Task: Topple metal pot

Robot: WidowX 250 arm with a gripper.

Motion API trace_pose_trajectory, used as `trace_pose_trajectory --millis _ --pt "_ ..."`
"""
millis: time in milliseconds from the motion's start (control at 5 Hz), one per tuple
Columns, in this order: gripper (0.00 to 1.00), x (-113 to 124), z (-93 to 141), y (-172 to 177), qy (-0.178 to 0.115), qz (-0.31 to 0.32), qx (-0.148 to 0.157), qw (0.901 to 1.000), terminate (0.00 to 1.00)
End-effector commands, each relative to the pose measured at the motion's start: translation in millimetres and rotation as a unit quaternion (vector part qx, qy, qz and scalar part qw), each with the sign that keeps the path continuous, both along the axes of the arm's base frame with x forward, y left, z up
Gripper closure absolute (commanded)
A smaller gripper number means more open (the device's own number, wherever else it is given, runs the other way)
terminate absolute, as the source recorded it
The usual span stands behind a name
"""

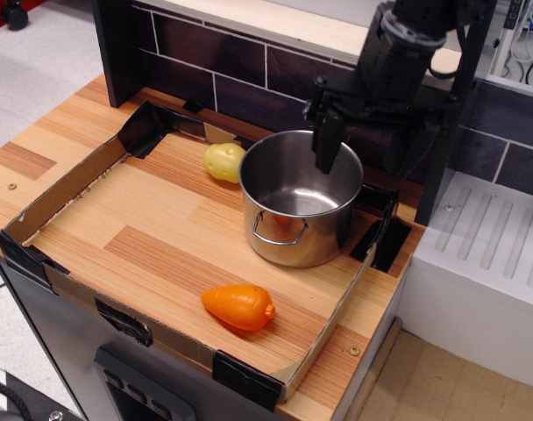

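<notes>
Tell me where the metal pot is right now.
The metal pot stands upright toward the right rear of the cardboard tray, with the yellow potato just to its left and the open gripper straddling its right rim.

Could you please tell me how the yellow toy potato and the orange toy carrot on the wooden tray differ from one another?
Colour: the potato is pale yellow, the carrot bright orange.
Shape: the potato is rounded, while the carrot is longer and tapers toward one end.
Place: the potato sits at the back, right beside the metal pot, perhaps touching it; the carrot lies apart from the pot, near the front wall of the tray.
Both are small next to the pot and rest on the tray floor.
</notes>
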State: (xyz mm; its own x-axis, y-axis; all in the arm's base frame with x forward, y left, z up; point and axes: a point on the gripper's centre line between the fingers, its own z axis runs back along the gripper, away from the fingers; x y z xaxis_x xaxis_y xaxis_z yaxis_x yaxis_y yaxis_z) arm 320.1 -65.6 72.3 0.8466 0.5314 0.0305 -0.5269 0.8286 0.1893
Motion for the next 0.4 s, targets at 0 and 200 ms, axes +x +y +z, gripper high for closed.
trace_pose_trajectory --millis 0,200 --pt "0.00 4.0 -1.6 4.4 -0.017 -0.078 -0.009 0.9968 0.00" --pt "0.00 0.8 -4.1 1.3 -0.005 -0.092 -0.041 0.9949 0.00"
